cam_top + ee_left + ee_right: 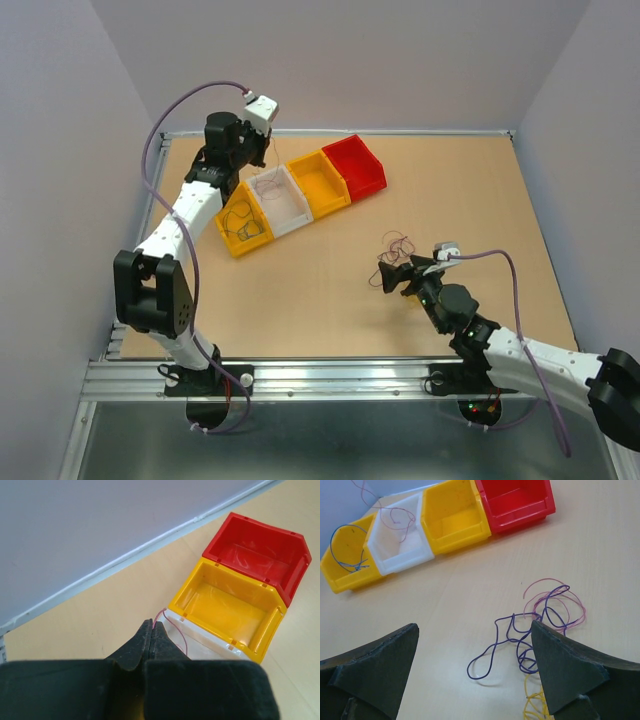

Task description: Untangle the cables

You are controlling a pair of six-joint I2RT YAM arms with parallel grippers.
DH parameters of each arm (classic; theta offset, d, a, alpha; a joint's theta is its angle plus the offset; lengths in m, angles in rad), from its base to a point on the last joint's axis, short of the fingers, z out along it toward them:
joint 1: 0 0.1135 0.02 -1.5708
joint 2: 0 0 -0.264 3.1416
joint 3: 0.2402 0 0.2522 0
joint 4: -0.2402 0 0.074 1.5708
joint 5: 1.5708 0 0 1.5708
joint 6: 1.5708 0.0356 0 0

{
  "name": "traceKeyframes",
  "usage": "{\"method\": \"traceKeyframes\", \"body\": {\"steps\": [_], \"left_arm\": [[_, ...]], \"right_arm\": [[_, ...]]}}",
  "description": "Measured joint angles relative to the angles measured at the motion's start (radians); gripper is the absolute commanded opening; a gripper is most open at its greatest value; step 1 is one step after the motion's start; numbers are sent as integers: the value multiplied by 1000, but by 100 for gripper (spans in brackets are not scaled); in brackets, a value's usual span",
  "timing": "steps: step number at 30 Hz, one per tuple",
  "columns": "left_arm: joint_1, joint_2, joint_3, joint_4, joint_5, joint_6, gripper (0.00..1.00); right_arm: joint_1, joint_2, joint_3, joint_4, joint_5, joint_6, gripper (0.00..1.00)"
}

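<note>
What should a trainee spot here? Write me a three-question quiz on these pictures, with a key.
1. True or false: the right gripper is shut on the cables.
2. Which bin holds a blue wire? A the red one; B the white one; C the end yellow bin.
3. Fill in: the left gripper pinches a pink wire over the ____ bin.
Key: 1 false, its jaws stand open beside them; 2 C; 3 white, the white bin.
</note>
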Motion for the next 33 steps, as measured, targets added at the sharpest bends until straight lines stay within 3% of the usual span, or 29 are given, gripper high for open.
{"method": "traceKeyframes", "body": {"steps": [16, 21, 25, 30, 33], "left_arm": [[-6, 283, -3, -94, -27, 36, 0], [-7, 404, 114, -205, -40, 39, 0], [-11, 480, 164, -253, -46, 40, 26], [-13, 484, 161, -286, -42, 39, 44], [-13, 465, 150, -289, -31, 35, 50]], "right_arm": [[0, 3, 0, 1, 6, 0, 98], [0, 66, 0, -9, 34, 16, 98], [0, 111, 6, -34, 55, 35, 98], [0, 112, 21, -63, 101, 57, 98], [-2, 95, 24, -88, 127, 72, 98]]}}
